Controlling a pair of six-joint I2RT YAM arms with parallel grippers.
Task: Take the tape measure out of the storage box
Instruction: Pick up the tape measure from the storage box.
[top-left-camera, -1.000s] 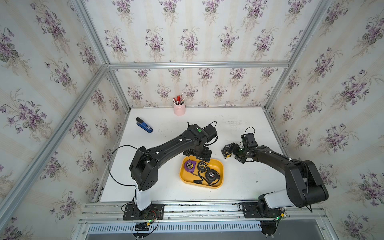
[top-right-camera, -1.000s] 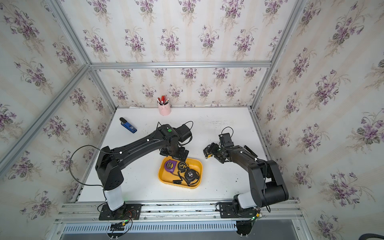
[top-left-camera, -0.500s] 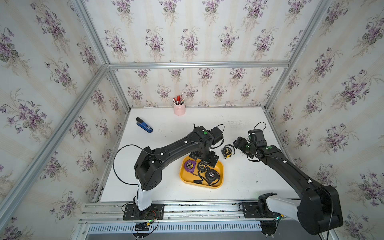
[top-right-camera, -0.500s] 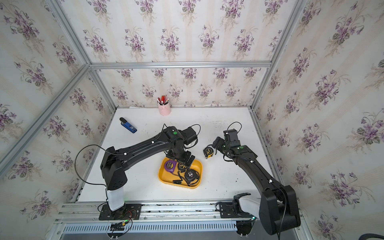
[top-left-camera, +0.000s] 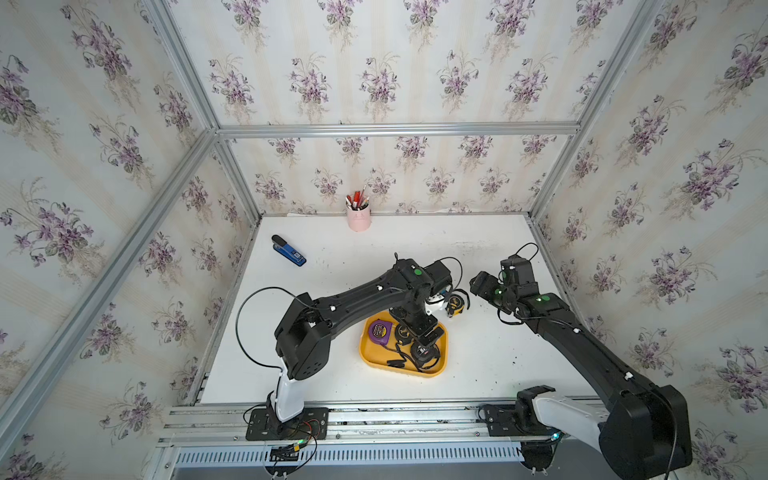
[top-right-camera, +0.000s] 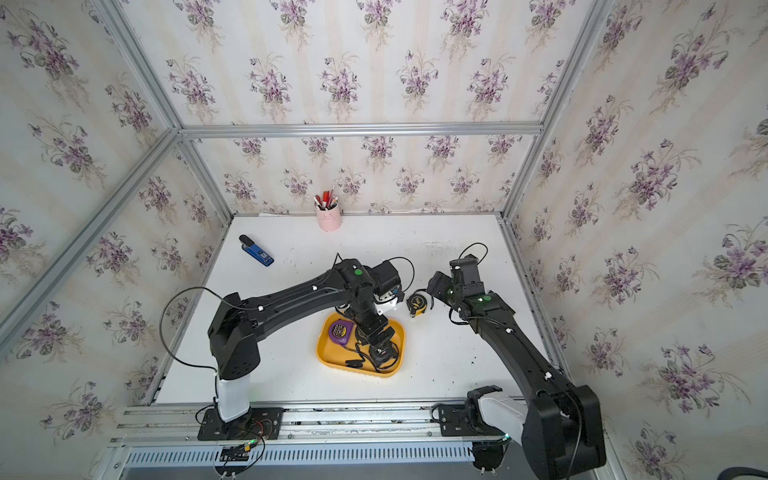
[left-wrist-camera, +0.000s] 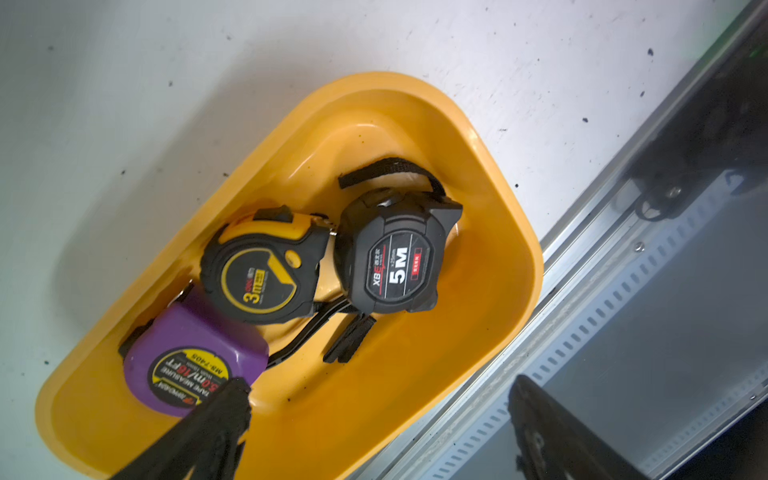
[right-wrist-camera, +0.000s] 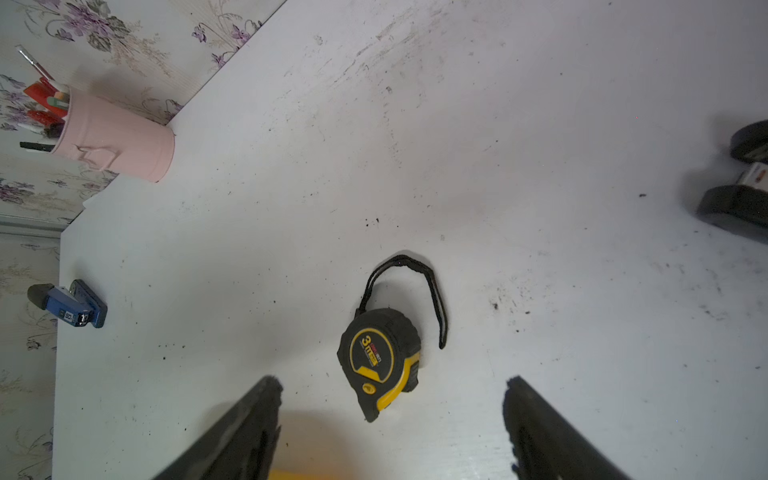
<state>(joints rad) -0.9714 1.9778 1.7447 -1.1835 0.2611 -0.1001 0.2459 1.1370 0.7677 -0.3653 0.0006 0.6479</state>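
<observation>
1. Judging the job partly done: one black-and-yellow tape measure (right-wrist-camera: 380, 361) lies on its side on the counter (right-wrist-camera: 540, 166), at 2 o'clock from the storage box (left-wrist-camera: 415, 395) in both top views, clear of its rim.
2. My right gripper (right-wrist-camera: 394, 382) hangs near it above the counter, jaws apart, holding nothing.
3. Inside the box lie a purple tape measure (left-wrist-camera: 195, 365), a second black-and-yellow tape measure (left-wrist-camera: 262, 270) and a black tape measure (left-wrist-camera: 395, 262).
4. My left gripper (left-wrist-camera: 379, 384) hovers above them, jaws wide apart and empty; lifting those out is what's left, I reckon.
</observation>
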